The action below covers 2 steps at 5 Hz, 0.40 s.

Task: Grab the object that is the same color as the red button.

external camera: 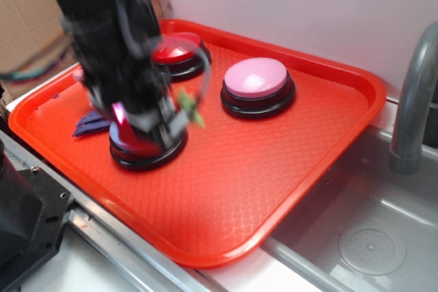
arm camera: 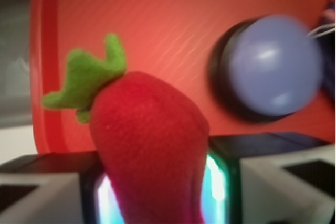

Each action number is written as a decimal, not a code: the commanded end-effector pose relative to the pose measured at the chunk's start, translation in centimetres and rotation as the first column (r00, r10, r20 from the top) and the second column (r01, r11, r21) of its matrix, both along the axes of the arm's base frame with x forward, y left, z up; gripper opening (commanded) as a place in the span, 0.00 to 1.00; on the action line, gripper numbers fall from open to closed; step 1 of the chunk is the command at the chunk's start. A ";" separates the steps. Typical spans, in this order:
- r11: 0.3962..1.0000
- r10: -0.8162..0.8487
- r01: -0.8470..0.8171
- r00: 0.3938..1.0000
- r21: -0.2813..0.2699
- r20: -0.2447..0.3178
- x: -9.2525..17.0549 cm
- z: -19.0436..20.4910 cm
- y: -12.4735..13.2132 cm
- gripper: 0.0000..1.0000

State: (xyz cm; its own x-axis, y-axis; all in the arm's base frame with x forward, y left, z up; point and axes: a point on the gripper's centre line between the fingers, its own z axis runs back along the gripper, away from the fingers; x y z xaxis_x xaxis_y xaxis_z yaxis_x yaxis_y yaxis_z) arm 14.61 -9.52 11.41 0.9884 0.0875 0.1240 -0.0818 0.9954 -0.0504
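Clearly the gripper pinches the red plush strawberry low in the wrist frame, green stem toward upper left, over the orange tray. Upper right sits the lavender button; the red button shows behind the arm.

Red plush strawberry: fuzzy cloth, green felt leaf. Red dome button: glossy plastic. Orange plastic tray: textured, matt.

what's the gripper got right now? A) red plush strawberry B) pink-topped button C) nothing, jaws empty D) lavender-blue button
A: the wrist view shows the red plush strawberry with its green stem squeezed between the fingers of the gripper, above the tray; the lavender-blue button sits apart.
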 end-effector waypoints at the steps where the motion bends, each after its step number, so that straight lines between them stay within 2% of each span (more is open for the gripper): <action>1: 0.986 0.164 -0.165 0.982 -0.002 0.094 1.4 5.6 6.0 0.00; 2: 0.979 0.199 -0.203 0.970 0.016 0.136 1.6 6.1 7.1 0.00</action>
